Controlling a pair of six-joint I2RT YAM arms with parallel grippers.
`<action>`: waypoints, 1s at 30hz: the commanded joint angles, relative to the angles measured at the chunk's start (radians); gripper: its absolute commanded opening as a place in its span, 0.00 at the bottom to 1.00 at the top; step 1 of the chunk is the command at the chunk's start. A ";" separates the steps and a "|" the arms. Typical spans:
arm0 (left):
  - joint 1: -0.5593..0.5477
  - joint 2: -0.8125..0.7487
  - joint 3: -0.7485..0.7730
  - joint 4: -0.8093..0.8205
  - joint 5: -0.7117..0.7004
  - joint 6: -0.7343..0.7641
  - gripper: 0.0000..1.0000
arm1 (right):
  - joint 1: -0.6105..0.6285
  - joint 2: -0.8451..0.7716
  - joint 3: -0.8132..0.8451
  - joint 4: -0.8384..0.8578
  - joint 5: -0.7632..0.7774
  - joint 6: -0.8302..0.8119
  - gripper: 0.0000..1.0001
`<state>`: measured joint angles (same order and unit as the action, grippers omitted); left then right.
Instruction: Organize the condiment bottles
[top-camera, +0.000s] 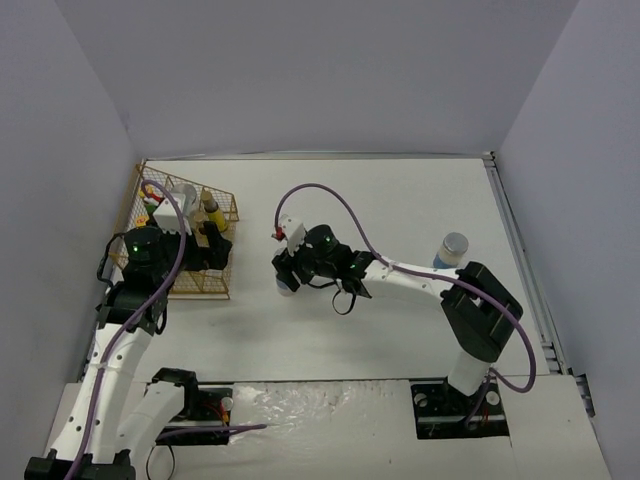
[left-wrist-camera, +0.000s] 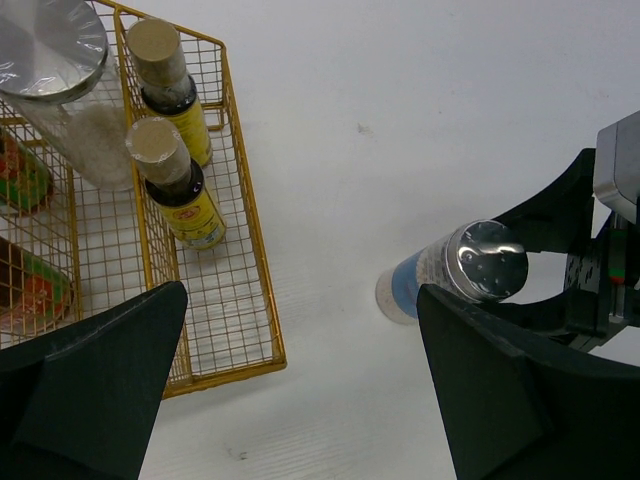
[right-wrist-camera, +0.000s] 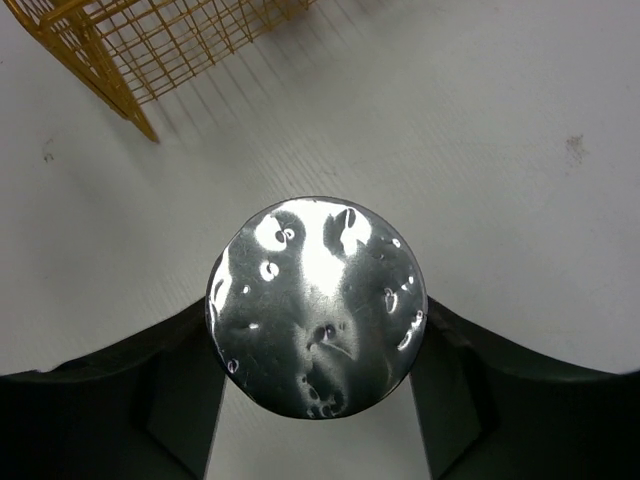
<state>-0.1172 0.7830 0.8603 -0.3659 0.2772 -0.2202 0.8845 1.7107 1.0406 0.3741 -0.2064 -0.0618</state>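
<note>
My right gripper (right-wrist-camera: 317, 400) is opening around a pale silver-lidded jar (right-wrist-camera: 317, 305) that stands on the table right of the gold wire rack (left-wrist-camera: 240, 230). The jar also shows in the left wrist view (left-wrist-camera: 455, 272), with a blue label. My left gripper (left-wrist-camera: 300, 400) is open and empty, above the rack's near right corner. In the rack stand two slim dark yellow-labelled bottles (left-wrist-camera: 168, 95) (left-wrist-camera: 182, 188), one silver-lidded jar (left-wrist-camera: 55, 60) and two green-red-labelled sauce bottles (left-wrist-camera: 22, 180) (left-wrist-camera: 30, 290). A third silver-lidded jar (top-camera: 452, 250) stands alone at the right.
The rack (top-camera: 185, 245) sits at the table's left, close to the left wall. My right arm (top-camera: 480, 310) stretches across the middle, close by the lone jar. Grey walls enclose the table on three sides.
</note>
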 joint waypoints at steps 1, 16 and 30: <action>-0.026 0.033 0.035 0.078 0.037 -0.059 0.97 | 0.003 -0.164 0.015 -0.021 0.019 -0.013 0.80; -0.456 0.289 0.167 0.094 -0.309 -0.139 0.97 | -0.037 -0.761 -0.141 -0.290 0.431 0.027 1.00; -0.570 0.584 0.266 0.046 -0.405 -0.215 0.97 | -0.060 -0.937 -0.223 -0.308 0.604 0.083 1.00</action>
<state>-0.6727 1.3340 1.0585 -0.3225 -0.0790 -0.3822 0.8311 0.7786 0.8093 0.0138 0.3368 0.0034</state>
